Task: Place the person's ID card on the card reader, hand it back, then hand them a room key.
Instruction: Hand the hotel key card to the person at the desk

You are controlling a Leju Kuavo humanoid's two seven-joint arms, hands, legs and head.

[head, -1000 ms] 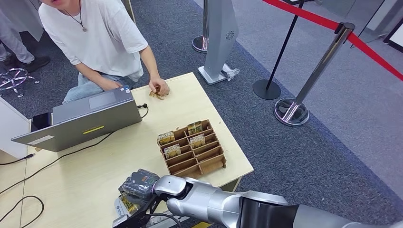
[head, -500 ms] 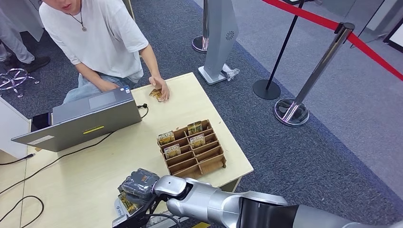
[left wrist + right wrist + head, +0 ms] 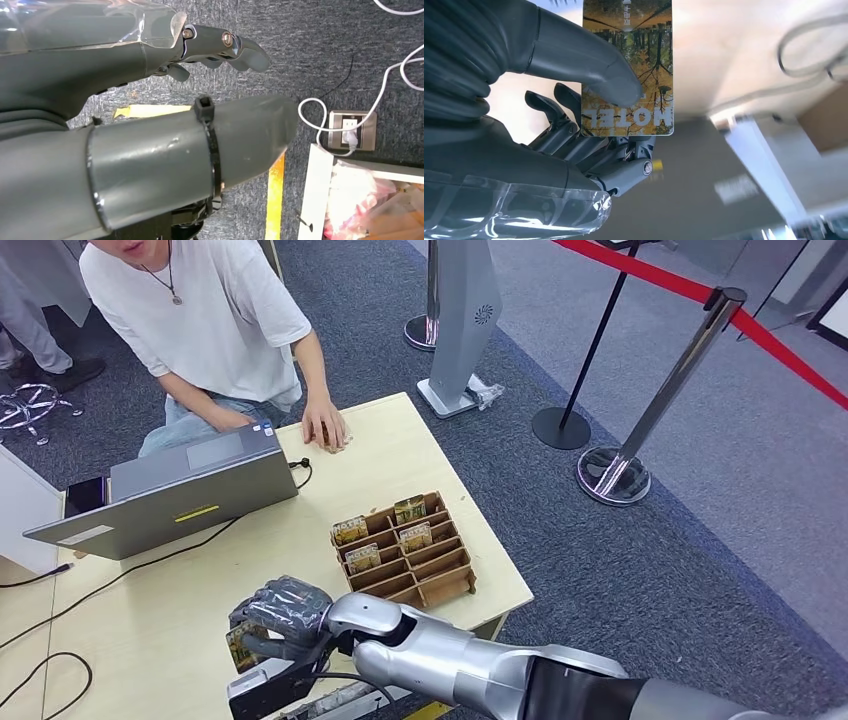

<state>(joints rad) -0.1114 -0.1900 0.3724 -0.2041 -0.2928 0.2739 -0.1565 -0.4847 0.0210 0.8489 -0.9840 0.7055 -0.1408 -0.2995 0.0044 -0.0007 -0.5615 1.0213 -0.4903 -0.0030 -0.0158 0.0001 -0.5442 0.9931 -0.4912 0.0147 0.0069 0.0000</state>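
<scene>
Gripping a card (image 3: pixel 240 645) printed with a forest scene and the word HOTEL, the right hand (image 3: pixel 277 615) sits at the near edge of the desk (image 3: pixel 180 590), roughly at 7 o'clock in the head view; the thumb (image 3: pixel 589 67) presses the card flat against the fingers behind it, the card's long axis running out past the fingertips. The person's hand (image 3: pixel 324 426) lies toward 12 o'clock from the card, flat on the far edge of the desk, with something small and tan under it that I cannot make out. I judge the handover must reach that way, across the whole desk. The left hand (image 3: pixel 220 47) hangs over carpet, fingers loosely curled on nothing. Between lie a wooden card rack (image 3: pixel 405 550) at 2 o'clock, several cards standing in it, and a laptop (image 3: pixel 175 490) at 11 o'clock. Beyond, grey carpet, stanchions (image 3: pixel 690 360) and a red rope.
</scene>
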